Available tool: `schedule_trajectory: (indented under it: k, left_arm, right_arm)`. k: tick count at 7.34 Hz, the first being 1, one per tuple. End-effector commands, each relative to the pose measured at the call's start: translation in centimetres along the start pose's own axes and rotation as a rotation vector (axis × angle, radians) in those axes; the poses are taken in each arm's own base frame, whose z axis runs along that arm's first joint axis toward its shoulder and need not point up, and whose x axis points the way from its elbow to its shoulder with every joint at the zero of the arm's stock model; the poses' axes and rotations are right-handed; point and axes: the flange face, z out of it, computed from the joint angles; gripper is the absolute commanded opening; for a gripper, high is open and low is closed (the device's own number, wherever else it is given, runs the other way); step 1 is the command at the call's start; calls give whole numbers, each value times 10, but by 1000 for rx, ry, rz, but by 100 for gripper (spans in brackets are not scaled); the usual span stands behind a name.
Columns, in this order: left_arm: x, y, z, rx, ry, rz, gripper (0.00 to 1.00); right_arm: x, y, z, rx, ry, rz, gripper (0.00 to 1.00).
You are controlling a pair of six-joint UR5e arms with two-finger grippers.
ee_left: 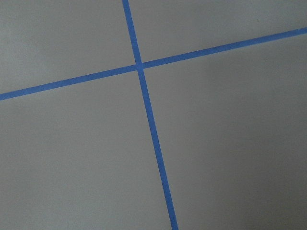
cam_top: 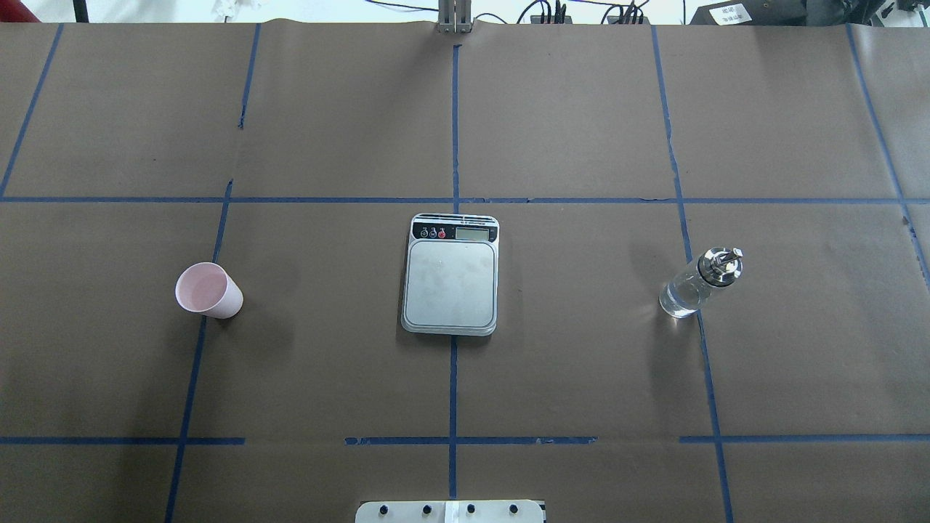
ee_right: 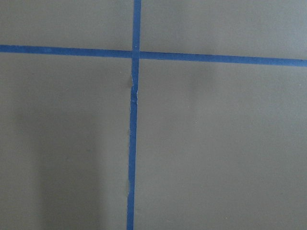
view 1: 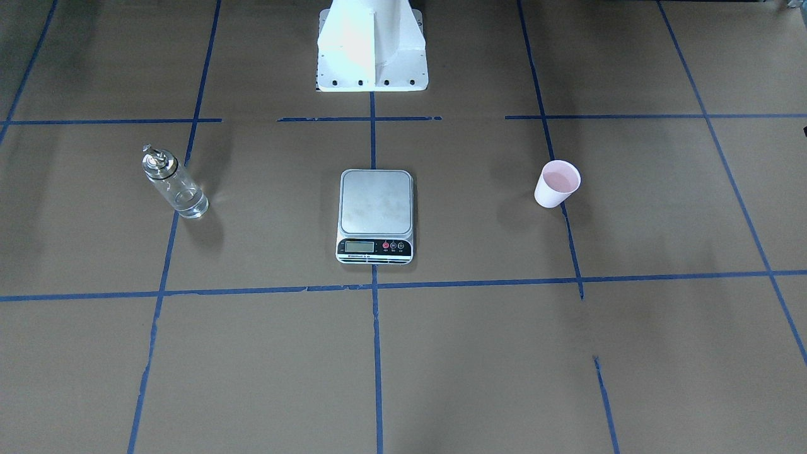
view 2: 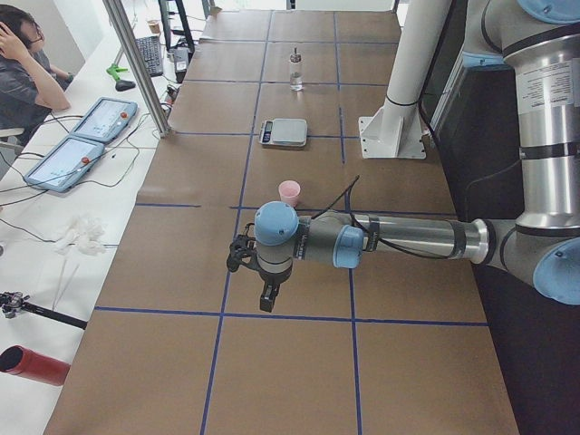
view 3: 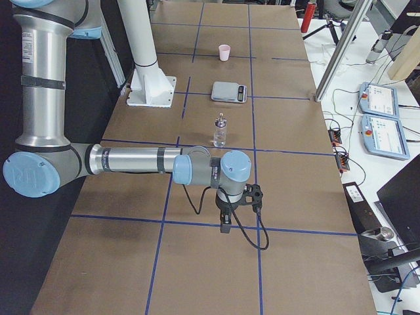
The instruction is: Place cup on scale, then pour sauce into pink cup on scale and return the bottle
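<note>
- Left gripper [view 2: 269,301] and right gripper [view 3: 225,224] hang over the tabletop [cam_top: 581,378]; both are open.
- Cup [cam_top: 209,290] stands upright well left of the scale [cam_top: 451,283]; bottle [cam_top: 696,287] upright well right.

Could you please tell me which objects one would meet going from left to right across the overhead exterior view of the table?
pink cup → kitchen scale → clear glass bottle with a silver cap
</note>
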Motion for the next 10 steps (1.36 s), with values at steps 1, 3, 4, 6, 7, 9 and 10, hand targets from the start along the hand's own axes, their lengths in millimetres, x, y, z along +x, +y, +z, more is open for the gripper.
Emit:
schedule_trajectory:
  k: [1,3,4,6,7,9,10]
  left_arm:
    - [4,-1,-3,43,-1,49,100]
    - [3,-1,-2,51,3,56,100]
    - [4,-3,-3,52,1,60,100]
    - [18,-16,-14,123,0,138,100]
    - [28,-22,-20,188,-1,218,100]
    - [60,-62,-52,389,-17,421,100]
    - [76,-94,-67,462,-18,501,100]
  right_arm:
    - [-5,-3,-3,7,0,-13,100]
    - [-11,-6,-8,58,-2,-60,100]
    - [-20,-11,-8,89,-2,-102,100]
    - [-56,-33,-14,210,-5,-252,100]
    - [-68,-41,-26,293,-8,-324,100]
    - [-82,-52,-41,376,-25,-382,100]
    - [-87,-50,-39,360,-95,-326,100]
